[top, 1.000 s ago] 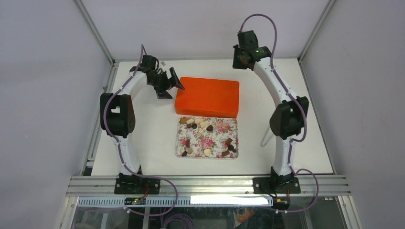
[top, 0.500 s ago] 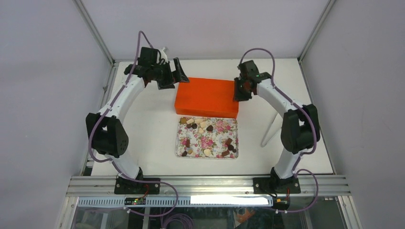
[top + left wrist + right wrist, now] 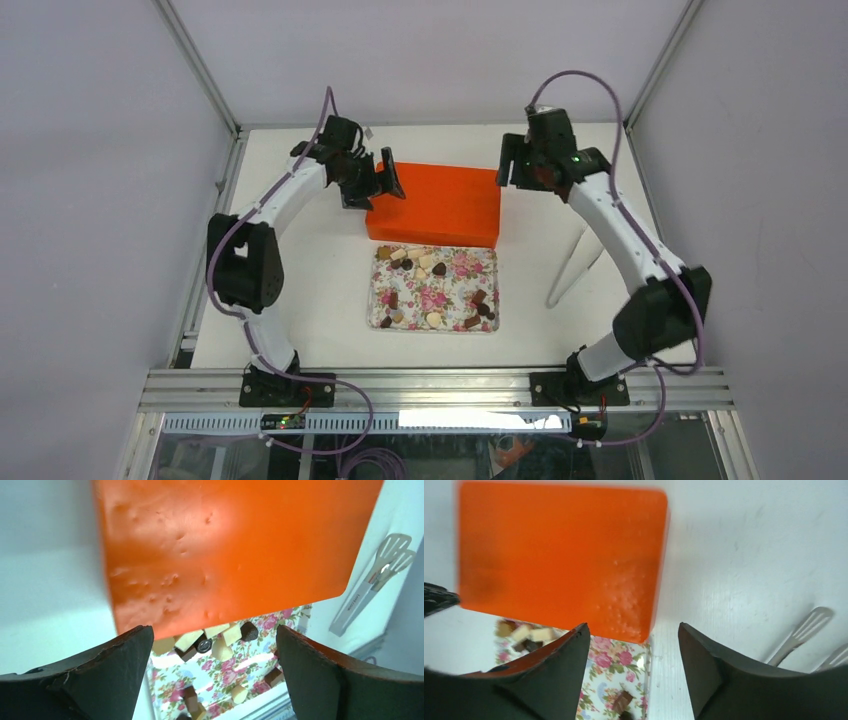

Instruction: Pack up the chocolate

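Observation:
The chocolate (image 3: pixel 420 262) lies as small dark brown and cream pieces scattered on a flower-print tray (image 3: pixel 455 300) in mid-table. Directly behind the tray sits a closed orange box (image 3: pixel 435 205). My left gripper (image 3: pixel 372 188) is open at the box's left end, nothing between its fingers. In the left wrist view the box (image 3: pixel 225 555) fills the top, with chocolate (image 3: pixel 220 635) on the tray (image 3: pixel 250 677) beyond the open gripper (image 3: pixel 215 672). My right gripper (image 3: pixel 512 172) hovers open at the box's right end. The right wrist view shows the box (image 3: pixel 559 555), the tray (image 3: pixel 619 672) and the empty gripper (image 3: pixel 634 667).
Metal tongs (image 3: pixel 570 270) lie on the white table right of the tray, also seen in the left wrist view as tongs (image 3: pixel 370 585) and in the right wrist view as tongs (image 3: pixel 799 635). Grey walls and a metal frame enclose the table.
The right gripper has swung in to the box's right end and its jaws have opened. The left gripper has shifted right, onto the box's left end, staying open.

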Action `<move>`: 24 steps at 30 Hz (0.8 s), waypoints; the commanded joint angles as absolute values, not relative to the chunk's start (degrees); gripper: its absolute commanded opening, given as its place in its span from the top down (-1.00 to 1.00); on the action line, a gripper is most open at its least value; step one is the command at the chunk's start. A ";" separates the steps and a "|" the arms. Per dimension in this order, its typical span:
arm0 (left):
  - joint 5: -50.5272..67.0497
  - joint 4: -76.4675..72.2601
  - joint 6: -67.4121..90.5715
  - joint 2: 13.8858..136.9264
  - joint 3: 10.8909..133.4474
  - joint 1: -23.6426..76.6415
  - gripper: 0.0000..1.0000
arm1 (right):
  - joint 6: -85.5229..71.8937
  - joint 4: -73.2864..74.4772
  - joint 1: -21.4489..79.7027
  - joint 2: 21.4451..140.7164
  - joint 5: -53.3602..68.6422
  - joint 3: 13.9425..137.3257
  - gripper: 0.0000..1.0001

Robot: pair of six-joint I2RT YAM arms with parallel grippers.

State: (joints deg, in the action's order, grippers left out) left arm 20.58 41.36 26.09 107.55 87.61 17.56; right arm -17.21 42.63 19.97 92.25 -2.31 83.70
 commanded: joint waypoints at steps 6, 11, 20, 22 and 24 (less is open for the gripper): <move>-6.38 51.13 22.41 82.53 93.51 14.77 -0.98 | -16.50 37.06 19.52 65.56 -22.74 79.23 -0.80; -8.46 55.90 24.43 75.42 84.38 11.95 -0.98 | -19.40 37.74 19.18 56.79 -32.68 69.21 -0.93; -16.23 56.24 26.54 65.02 74.45 11.95 -0.98 | -24.31 37.82 19.06 51.04 -43.03 64.56 -0.98; -16.66 56.34 26.59 64.33 74.69 11.95 -0.98 | -24.66 38.15 19.06 51.79 -42.30 65.52 -0.98; -17.85 56.34 26.78 63.46 75.02 11.95 -0.98 | -25.44 39.39 19.05 52.52 -42.02 66.56 -0.98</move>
State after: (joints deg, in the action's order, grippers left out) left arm -13.52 58.06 26.15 68.01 73.32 11.66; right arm -22.52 40.95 19.27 52.58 -38.96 63.59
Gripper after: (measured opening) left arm 0.991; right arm 0.990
